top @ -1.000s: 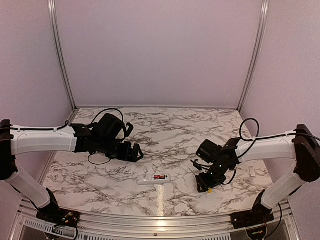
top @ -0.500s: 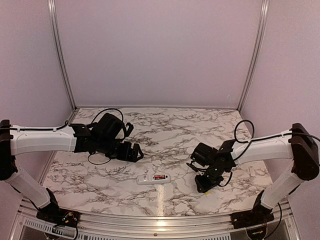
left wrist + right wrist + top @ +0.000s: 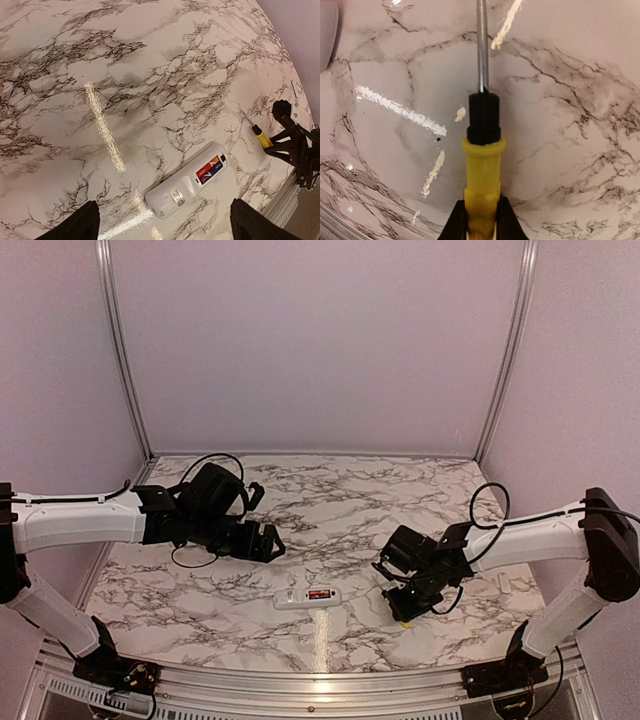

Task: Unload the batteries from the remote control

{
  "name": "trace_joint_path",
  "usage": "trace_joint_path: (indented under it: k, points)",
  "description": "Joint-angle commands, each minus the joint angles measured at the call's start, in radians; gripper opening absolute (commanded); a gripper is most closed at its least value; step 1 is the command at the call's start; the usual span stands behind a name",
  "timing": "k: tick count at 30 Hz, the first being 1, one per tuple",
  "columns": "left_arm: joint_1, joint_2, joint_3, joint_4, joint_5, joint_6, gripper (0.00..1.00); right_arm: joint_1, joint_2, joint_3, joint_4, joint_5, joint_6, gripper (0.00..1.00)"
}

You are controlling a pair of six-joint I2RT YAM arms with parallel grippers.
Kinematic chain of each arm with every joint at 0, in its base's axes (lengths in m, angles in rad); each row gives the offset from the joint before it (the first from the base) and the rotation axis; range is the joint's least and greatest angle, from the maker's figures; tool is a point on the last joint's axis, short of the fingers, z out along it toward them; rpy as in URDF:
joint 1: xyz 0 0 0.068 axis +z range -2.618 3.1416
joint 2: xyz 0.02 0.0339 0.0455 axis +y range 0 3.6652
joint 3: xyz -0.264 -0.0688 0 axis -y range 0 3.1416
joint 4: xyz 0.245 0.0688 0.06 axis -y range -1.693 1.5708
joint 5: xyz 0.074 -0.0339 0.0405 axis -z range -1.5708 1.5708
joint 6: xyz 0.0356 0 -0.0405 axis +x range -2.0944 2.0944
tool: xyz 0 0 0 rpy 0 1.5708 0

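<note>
The white remote control (image 3: 307, 596) lies back up near the table's front edge, its battery recess open. The batteries (image 3: 319, 593) show red inside it. In the left wrist view the remote (image 3: 187, 187) lies diagonally, with the batteries (image 3: 210, 169) side by side at its upper right end. My left gripper (image 3: 272, 543) is open and empty, above and behind the remote, with its fingertips (image 3: 80, 225) wide apart. My right gripper (image 3: 402, 606) is shut on the yellow-handled screwdriver (image 3: 482, 165), right of the remote. The shaft points toward the back of the table, past the remote, whose corner (image 3: 326, 35) shows at the top left.
A small white piece (image 3: 503, 583) lies on the marble table (image 3: 340, 500) at the far right. Plain walls with metal corner posts (image 3: 505, 350) enclose the back and sides. The table's metal front rail (image 3: 320, 680) runs below the remote.
My right gripper has moved left toward the remote with the screwdriver in it. My left gripper has shifted slightly. The remote has not moved.
</note>
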Motion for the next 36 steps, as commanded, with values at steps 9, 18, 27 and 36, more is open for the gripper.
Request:
trace_joint_path:
  k: [9,18,27,36]
  points:
    - [0.004,-0.038,0.117,-0.003,0.289,0.02,0.91,0.012,-0.151,0.066,0.021,-0.101,-0.064,0.0]
    - [0.005,-0.05,0.117,0.128,0.557,-0.038,0.87,0.012,-0.259,0.146,0.114,-0.44,-0.148,0.0]
    - [-0.021,0.004,0.118,0.214,0.652,-0.094,0.78,0.012,-0.275,0.165,0.191,-0.679,-0.149,0.0]
    - [-0.059,0.074,0.123,0.286,0.648,-0.138,0.67,0.012,-0.277,0.189,0.174,-0.671,-0.138,0.0]
